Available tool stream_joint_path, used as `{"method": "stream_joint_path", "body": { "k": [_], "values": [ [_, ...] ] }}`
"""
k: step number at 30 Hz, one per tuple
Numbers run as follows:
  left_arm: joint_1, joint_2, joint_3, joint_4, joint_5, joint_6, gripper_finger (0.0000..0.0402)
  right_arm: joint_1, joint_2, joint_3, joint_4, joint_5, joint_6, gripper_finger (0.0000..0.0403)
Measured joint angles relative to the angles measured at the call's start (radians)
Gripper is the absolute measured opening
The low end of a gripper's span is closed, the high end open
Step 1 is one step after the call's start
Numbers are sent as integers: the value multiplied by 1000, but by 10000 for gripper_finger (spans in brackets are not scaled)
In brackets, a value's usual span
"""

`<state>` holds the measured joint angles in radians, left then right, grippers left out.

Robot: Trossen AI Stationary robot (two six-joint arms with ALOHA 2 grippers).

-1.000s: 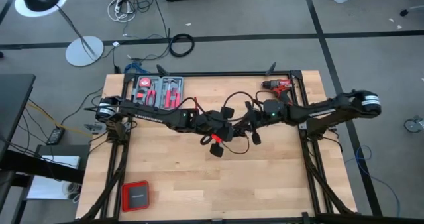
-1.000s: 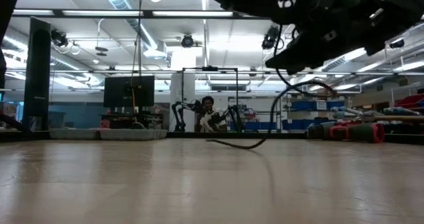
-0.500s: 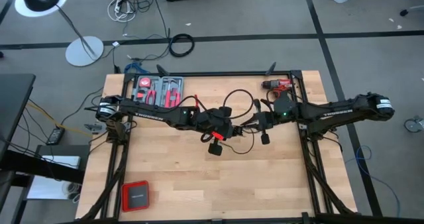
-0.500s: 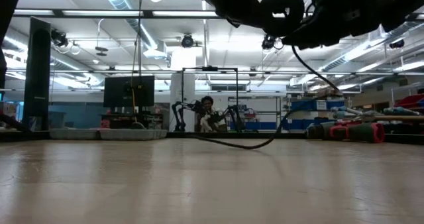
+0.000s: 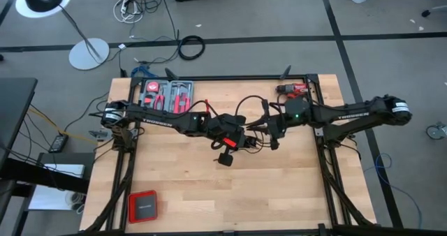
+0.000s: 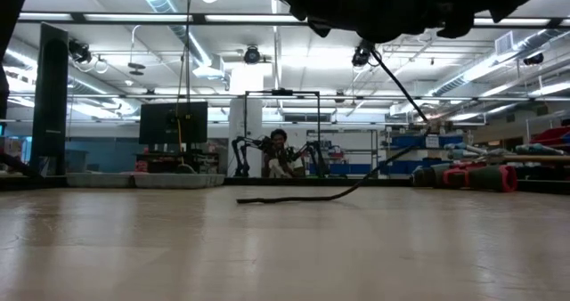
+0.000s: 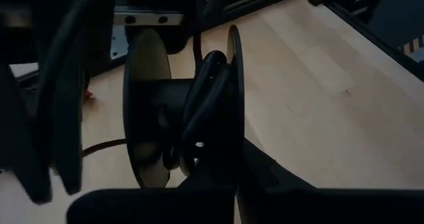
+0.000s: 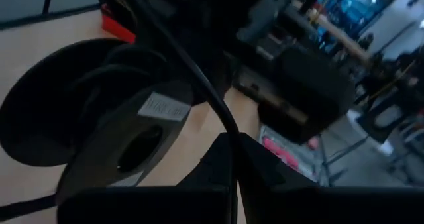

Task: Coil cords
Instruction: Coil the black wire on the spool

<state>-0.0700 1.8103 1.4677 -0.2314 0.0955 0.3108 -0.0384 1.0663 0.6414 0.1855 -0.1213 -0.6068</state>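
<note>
A thin black cord (image 6: 392,74) is partly wound on the hub of a black two-flanged spool (image 7: 179,111), which also shows in the right wrist view (image 8: 112,138). My left gripper (image 5: 239,137) is over the table's middle, shut on the spool. My right gripper (image 5: 274,130) is just to the right of it, shut on the cord (image 8: 199,85). In the low view the cord slants down from the grippers, bends, and its free end (image 6: 258,199) lies on the table. My left gripper holds the spool by the rim of one flange (image 7: 233,128), pinched between its shut fingers; the fingers themselves hide the exact spot. The spool is lifted clear of the table, its axis about level. My right gripper pinches the cord (image 8: 228,128) between its two fingertips, a short way from the spool. The fingers lie across the cord. The stretch from the spool to the fingers bows in a wide arc; past the fingers the cord hangs down to the table.
A red drill (image 5: 293,89) lies at the far right of the table. An open case of red-handled tools (image 5: 167,96) is at the far left. A red and black box (image 5: 143,206) sits at the near left corner.
My right gripper has risen, keeping hold of the cord. The cord's hanging curl has been drawn out straighter, and its free end now lies longer along the table. My left gripper has kept the spool about in place.
</note>
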Motion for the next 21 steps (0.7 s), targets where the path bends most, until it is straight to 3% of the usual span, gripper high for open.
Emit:
{"method": "stream_joint_path", "body": {
  "k": [21],
  "values": [
    [-2, 0, 0, 26, 52, 10, 0, -2, 82, 82, -9, -40, -179, 8]
  ]
}}
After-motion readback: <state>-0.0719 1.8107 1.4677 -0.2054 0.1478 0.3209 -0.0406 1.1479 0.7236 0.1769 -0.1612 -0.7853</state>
